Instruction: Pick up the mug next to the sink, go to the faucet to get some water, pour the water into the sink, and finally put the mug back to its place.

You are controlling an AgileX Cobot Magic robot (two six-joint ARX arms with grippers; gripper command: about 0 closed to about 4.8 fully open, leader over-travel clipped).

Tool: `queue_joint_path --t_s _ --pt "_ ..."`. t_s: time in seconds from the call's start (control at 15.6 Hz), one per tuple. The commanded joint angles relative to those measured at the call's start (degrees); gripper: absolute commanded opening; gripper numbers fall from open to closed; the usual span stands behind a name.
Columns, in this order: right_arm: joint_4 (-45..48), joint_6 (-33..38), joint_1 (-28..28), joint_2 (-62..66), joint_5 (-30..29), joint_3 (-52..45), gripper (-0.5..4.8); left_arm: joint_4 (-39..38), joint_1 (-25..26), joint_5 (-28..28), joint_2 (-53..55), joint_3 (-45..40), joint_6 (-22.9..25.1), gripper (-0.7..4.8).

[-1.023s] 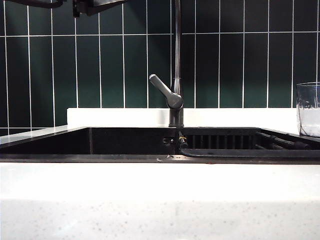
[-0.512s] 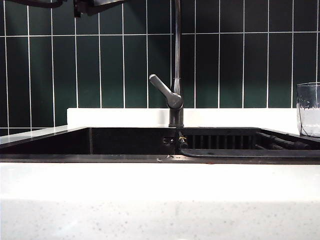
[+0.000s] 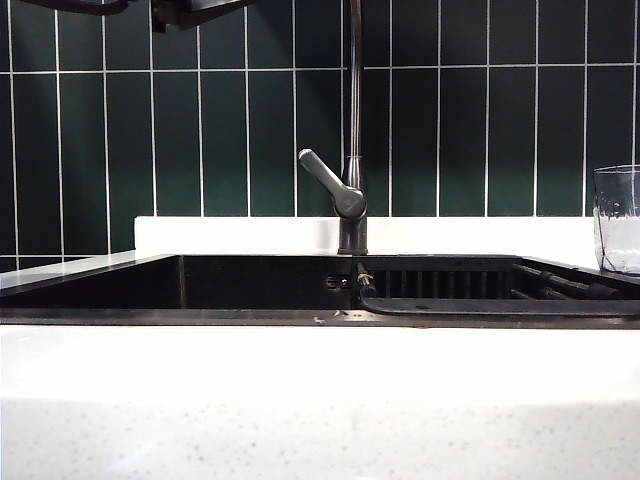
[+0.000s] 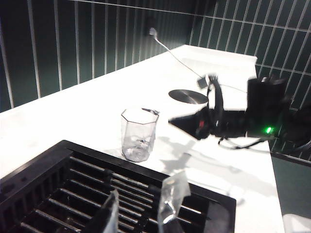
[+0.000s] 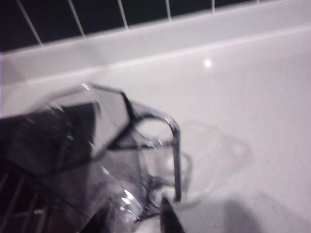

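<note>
The clear faceted mug [image 3: 618, 220] stands upright on the white counter at the far right, beside the black sink [image 3: 200, 315]. The tall dark faucet [image 3: 352, 150] rises behind the sink's middle, its lever [image 3: 328, 178] angled up to the left. In the left wrist view the mug [image 4: 138, 133] stands just past the rack's corner, and my right gripper [image 4: 176, 121] points at it from a short gap away. In the right wrist view the mug [image 5: 112, 145] is close and blurred ahead of my right gripper [image 5: 131, 221], which is open. My left gripper [image 4: 141, 204] hangs mostly shut above the rack, holding nothing.
A black slatted rack [image 3: 450, 285] fills the sink's right part and lies under my left gripper [image 4: 58, 184]. A round dark disc [image 4: 187, 96] and a thin cable [image 4: 170, 51] lie on the counter beyond the mug. Dark green tiles [image 3: 480, 120] back the counter. A piece of the left arm [image 3: 195, 10] shows at top left.
</note>
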Motion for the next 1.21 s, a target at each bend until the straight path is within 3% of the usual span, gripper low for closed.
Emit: queue_joint_path --t_s 0.06,0.38,0.58,0.7,0.96,1.02,1.21 --pt "-4.4 0.2 2.3 -9.2 1.4 0.1 1.21 0.0 0.0 0.0 -0.9 0.0 0.6 1.11" --pt "-13.3 0.2 5.9 -27.1 2.6 0.1 1.15 -7.0 0.0 -9.7 -6.8 -0.1 7.6 1.11" --pt "-20.5 0.2 6.2 -38.4 2.7 0.1 1.08 -15.2 0.0 -22.4 -16.9 -1.4 11.9 1.11" --pt "-26.2 0.2 6.2 -45.5 2.7 0.1 1.01 -15.3 0.0 -33.9 -28.2 -6.4 11.0 1.10" --pt "-34.1 -0.3 6.2 -54.1 3.2 0.1 0.46 -19.5 0.0 -49.2 -48.6 -17.0 7.6 1.00" --pt "-35.3 -0.3 6.2 -55.8 3.5 0.1 0.11 -22.7 0.0 -52.0 -53.6 -19.4 7.6 0.87" --pt "-36.4 -2.8 6.1 -58.0 3.6 0.1 -0.05 -26.3 0.0 -56.5 -62.7 -24.2 6.8 0.83"
